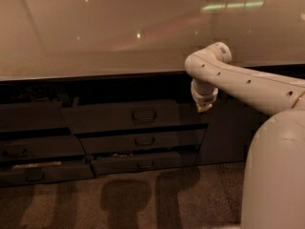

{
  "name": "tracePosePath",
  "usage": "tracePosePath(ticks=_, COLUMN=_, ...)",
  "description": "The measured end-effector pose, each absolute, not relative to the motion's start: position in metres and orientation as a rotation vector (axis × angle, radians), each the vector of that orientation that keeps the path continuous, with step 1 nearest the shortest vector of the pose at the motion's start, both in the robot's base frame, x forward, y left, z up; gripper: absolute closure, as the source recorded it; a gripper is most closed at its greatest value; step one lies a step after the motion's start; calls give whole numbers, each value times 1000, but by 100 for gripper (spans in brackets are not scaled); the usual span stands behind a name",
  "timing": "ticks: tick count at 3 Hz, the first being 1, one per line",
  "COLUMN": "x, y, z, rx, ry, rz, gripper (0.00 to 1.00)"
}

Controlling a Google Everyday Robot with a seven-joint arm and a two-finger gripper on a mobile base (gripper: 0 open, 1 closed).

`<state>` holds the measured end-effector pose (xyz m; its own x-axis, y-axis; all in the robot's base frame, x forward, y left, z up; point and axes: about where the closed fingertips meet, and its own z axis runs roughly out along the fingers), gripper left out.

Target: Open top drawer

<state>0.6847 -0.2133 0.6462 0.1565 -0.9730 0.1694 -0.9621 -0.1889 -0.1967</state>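
**Dark grey top drawer (pixel 109 119), gripper (pixel 205 108) at its right end**

Wide front, loop handle (pixel 144 114) at centre, directly below pale counter (pixel 95 51). Gripper pointing down, just beside the drawer's upper right corner. Shut; cannot tell whether holding anything.

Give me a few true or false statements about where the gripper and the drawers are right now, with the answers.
1. The gripper hangs right of the handle on the top drawer. True.
2. The gripper is clamped on that handle. False: it is apart from it, near the drawer's right end.
3. Two lower drawers sit beneath the top drawer. True.
4. The arm reaches in from the left of the view. False: the arm comes from the right.
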Motion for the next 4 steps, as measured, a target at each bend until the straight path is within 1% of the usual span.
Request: tracePosePath(ticks=4, x=664, y=-214, z=647, rx=-2370, ry=1967, rz=-407, gripper=100)
